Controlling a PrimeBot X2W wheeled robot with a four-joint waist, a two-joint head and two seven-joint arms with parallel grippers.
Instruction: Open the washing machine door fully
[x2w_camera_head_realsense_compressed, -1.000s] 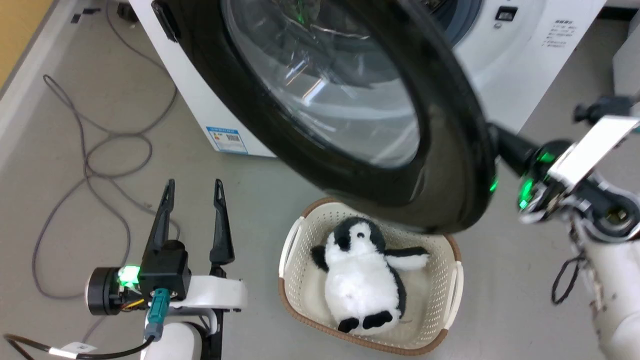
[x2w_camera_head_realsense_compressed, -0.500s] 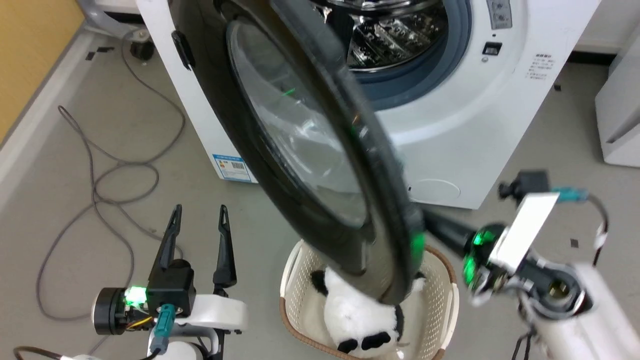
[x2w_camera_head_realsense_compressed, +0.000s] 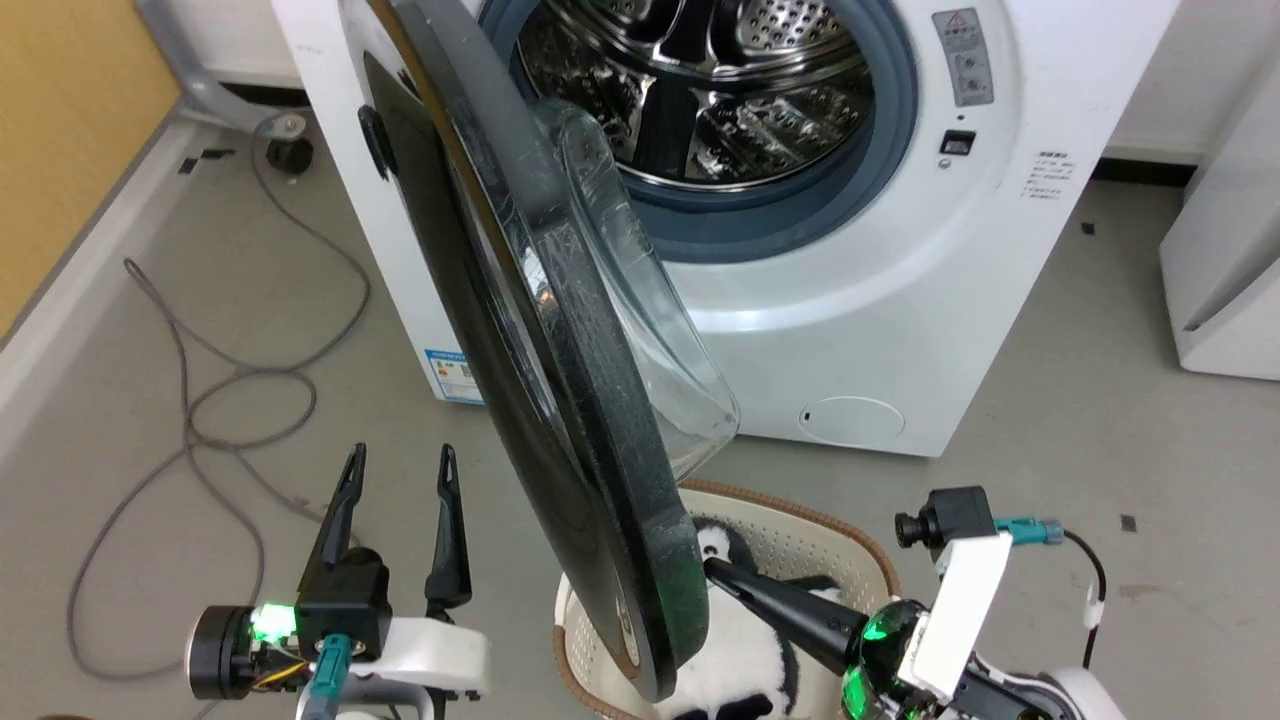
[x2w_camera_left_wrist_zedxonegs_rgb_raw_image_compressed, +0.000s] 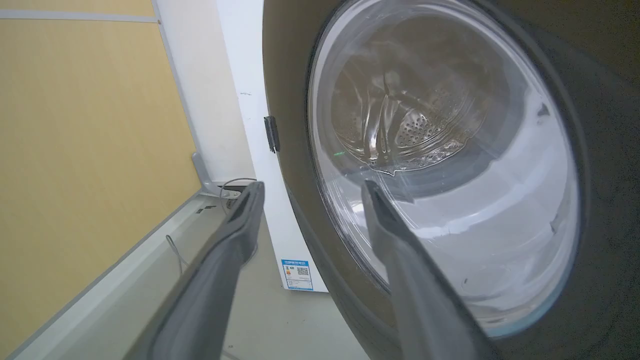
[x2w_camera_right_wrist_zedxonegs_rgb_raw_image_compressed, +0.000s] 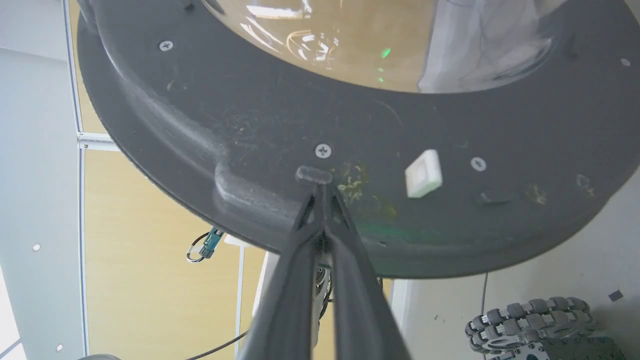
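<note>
The washing machine door (x2w_camera_head_realsense_compressed: 570, 400) stands swung out from the white machine (x2w_camera_head_realsense_compressed: 900, 300), seen nearly edge-on in the head view, its clear glass bowl (x2w_camera_head_realsense_compressed: 650, 340) bulging toward the drum mouth (x2w_camera_head_realsense_compressed: 720, 100). My right gripper (x2w_camera_head_realsense_compressed: 712, 568) is shut, empty, its tips pressed against the door's dark grey inner rim near the bottom. In the right wrist view the right gripper (x2w_camera_right_wrist_zedxonegs_rgb_raw_image_compressed: 322, 187) touches the rim (x2w_camera_right_wrist_zedxonegs_rgb_raw_image_compressed: 350, 125) just below a small recess. My left gripper (x2w_camera_head_realsense_compressed: 400, 460) hangs open at the lower left, clear of the door. In the left wrist view the left gripper (x2w_camera_left_wrist_zedxonegs_rgb_raw_image_compressed: 312, 184) faces the door's glossy outer face (x2w_camera_left_wrist_zedxonegs_rgb_raw_image_compressed: 440, 160).
A cream laundry basket (x2w_camera_head_realsense_compressed: 800, 505) with a black-and-white penguin plush (x2w_camera_head_realsense_compressed: 740, 640) sits on the floor under the door's lower edge. Grey cables (x2w_camera_head_realsense_compressed: 250, 380) loop on the floor at the left. A white cabinet (x2w_camera_head_realsense_compressed: 1230, 280) stands at the right, a yellow wall (x2w_camera_head_realsense_compressed: 60, 120) at the left.
The door has swung further open, from facing the camera to nearly edge-on, with my shut right gripper following on its inner rim. The head view has shifted too. The left gripper stays open.
</note>
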